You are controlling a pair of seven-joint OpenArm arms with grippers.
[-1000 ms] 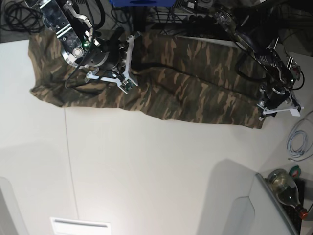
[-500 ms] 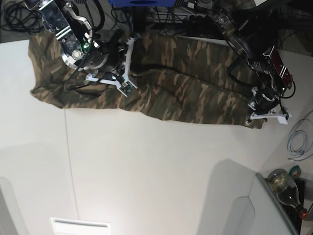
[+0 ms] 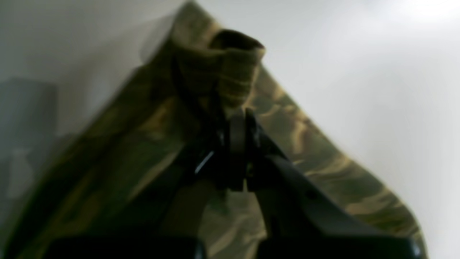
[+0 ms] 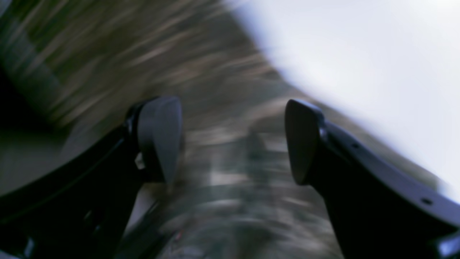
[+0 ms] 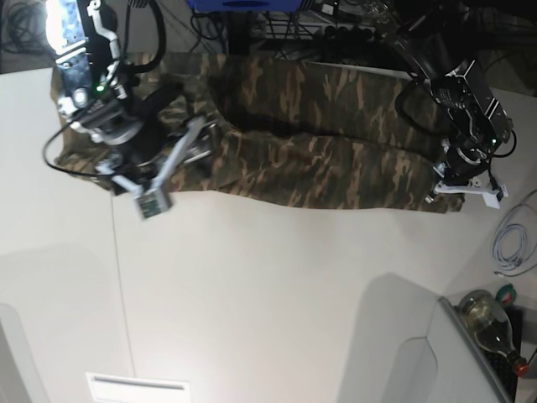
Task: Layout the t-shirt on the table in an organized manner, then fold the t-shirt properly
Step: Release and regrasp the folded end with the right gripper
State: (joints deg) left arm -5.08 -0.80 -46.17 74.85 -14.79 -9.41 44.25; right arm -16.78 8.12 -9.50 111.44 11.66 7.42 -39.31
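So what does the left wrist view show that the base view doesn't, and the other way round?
Only the left wrist view shows the left gripper up close, shut on a bunched fold of the t-shirt; the picture is blurred.

Only the base view shows the whole t-shirt lying along the far side of the table, the right gripper open over its other end, a bottle and a cable at the table's edge.

Both show the camouflage cloth, the white table and the left gripper at the shirt's corner.
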